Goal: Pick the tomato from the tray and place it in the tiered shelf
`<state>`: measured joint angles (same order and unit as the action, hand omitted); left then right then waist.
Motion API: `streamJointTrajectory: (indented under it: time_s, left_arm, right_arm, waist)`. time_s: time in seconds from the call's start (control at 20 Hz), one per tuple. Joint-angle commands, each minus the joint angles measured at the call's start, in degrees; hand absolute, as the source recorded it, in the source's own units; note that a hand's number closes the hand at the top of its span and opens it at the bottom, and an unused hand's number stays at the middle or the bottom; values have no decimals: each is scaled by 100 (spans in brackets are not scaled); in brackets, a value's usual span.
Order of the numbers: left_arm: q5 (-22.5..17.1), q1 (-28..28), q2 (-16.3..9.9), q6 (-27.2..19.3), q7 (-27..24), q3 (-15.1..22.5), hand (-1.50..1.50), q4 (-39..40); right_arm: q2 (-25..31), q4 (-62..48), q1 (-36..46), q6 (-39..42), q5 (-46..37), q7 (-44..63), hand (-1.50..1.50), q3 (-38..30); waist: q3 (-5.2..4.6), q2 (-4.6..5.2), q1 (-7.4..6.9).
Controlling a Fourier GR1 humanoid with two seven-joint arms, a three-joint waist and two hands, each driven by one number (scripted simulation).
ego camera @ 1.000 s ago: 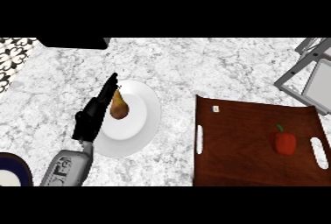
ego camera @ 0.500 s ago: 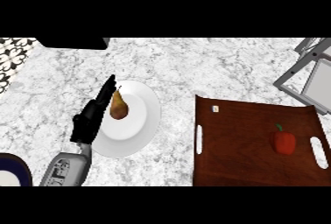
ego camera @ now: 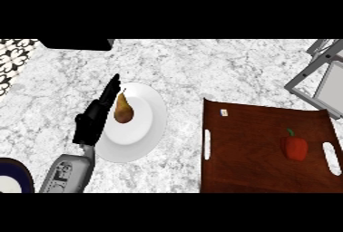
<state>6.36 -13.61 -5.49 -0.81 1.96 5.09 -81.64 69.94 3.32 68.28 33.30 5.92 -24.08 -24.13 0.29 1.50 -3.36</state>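
Note:
A red tomato [ego camera: 295, 147] with a green stem lies on the right side of the dark brown wooden tray [ego camera: 254, 154]. The grey tiered shelf [ego camera: 321, 74] stands at the upper right, partly cut off by the view's edge. My left hand [ego camera: 97, 115] shows at the left, fingers straight, lying along the left rim of a white plate [ego camera: 144, 124] that carries a brown pear [ego camera: 122, 110]. It is far from the tomato. My right hand appears nowhere in the view.
A dark blue plate [ego camera: 10, 179] sits at the lower left corner. A black object [ego camera: 77, 44] is at the counter's back edge, and a patterned tile strip [ego camera: 13, 59] runs along the far left. A small white tag [ego camera: 223, 112] lies on the tray.
My left hand and forearm have drifted slightly up and left along the plate's rim. The tomato and tray have stayed put.

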Motion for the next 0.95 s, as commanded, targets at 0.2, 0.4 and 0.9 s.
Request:
streamJointTrajectory:
  time_s: [0.2,0.4,0.9]
  left_arm:
    - [6,-34,29,28,-86,36,0,-9]
    - [-66,-110,-7,57,20,-45,0,-37]
    - [-77,80,-68,40,-145,-112,0,-85]
  right_arm:
    - [632,-252,-160,105,33,997,-150,-44]
    - [964,-151,-467,551,-139,1029,-150,129]
    - [1158,-61,-1008,1057,-263,607,-150,240]
  waist:
    - [26,106,-68]
    - [52,110,38]
    - [108,134,5]
